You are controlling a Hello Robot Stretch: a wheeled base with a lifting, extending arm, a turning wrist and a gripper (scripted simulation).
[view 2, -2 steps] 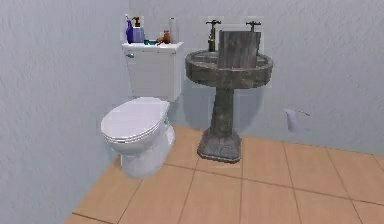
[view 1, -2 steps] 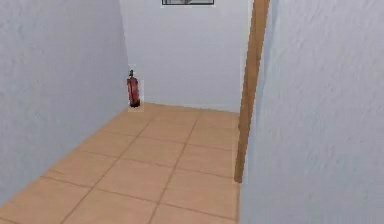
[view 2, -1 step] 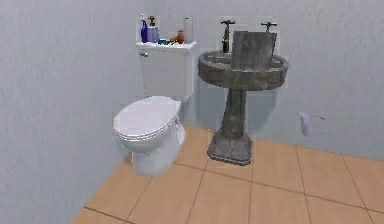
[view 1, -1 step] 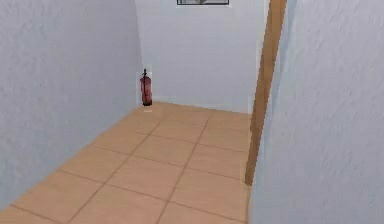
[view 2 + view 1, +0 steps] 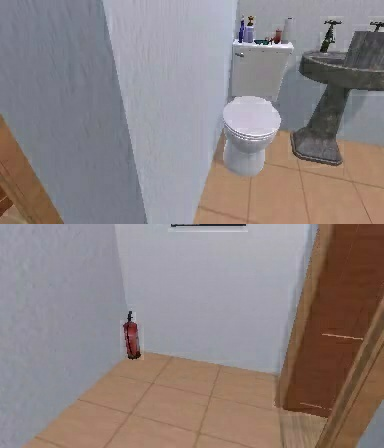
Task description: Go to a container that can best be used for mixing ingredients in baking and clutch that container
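I see no mixing container in either view. On the white toilet's tank [image 5: 258, 62] stand a few small things: a blue bottle [image 5: 241, 31], a pale roll [image 5: 288, 28] and some small dark items I cannot name. The toilet [image 5: 250, 128] has its lid down and stands right of a pale wall corner [image 5: 165, 110] that juts close to me in the arm side view.
A red fire extinguisher [image 5: 129, 336] leans in the far corner of the forward view, on a tan tiled floor [image 5: 170, 404]. A wooden door [image 5: 335, 319] stands at the forward view's right. A dark stone pedestal sink [image 5: 335, 95] with taps stands right of the toilet.
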